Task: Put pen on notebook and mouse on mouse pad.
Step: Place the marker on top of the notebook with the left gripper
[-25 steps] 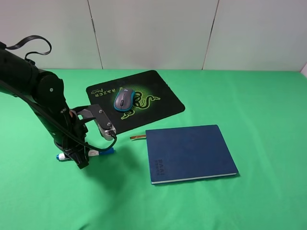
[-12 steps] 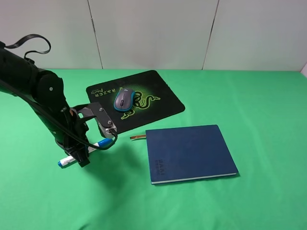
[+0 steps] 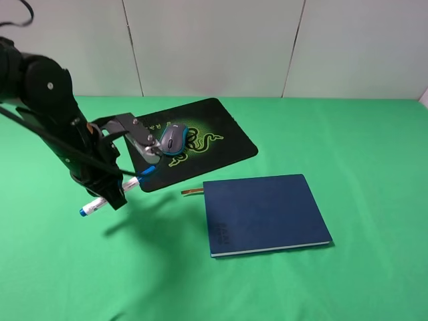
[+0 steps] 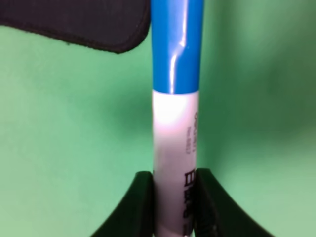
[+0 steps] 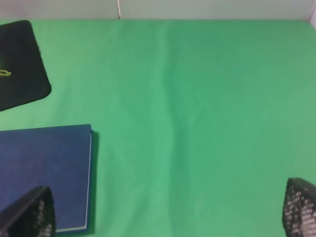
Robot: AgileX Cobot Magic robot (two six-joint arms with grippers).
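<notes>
Both grippers in view. Left gripper (image 4: 174, 183): clamps the pen (image 4: 175, 123) by its white barrel, holds it tilted above the green cloth (image 3: 348, 167), blue cap toward the mouse pad (image 3: 224, 120). Right gripper (image 5: 163, 212): hangs spread wide, gripping nothing. Mouse (image 3: 174, 138): sits on the pad. Notebook (image 3: 264, 212): lies flat on the cloth, apart from the pen.

The dark navy rectangular hardcover notebook (image 3: 264, 212) lies flat on the green cloth tabletop (image 3: 361, 147). Behind it and to its left lies the thin black rectangular mouse pad (image 3: 231, 134), with the small grey-and-teal computer mouse (image 3: 173, 139) on it. Well left of the notebook, the white-barrelled, blue-capped pen (image 3: 93, 206) hangs tilted above the cloth, clamped in the black left gripper (image 3: 115, 195).
</notes>
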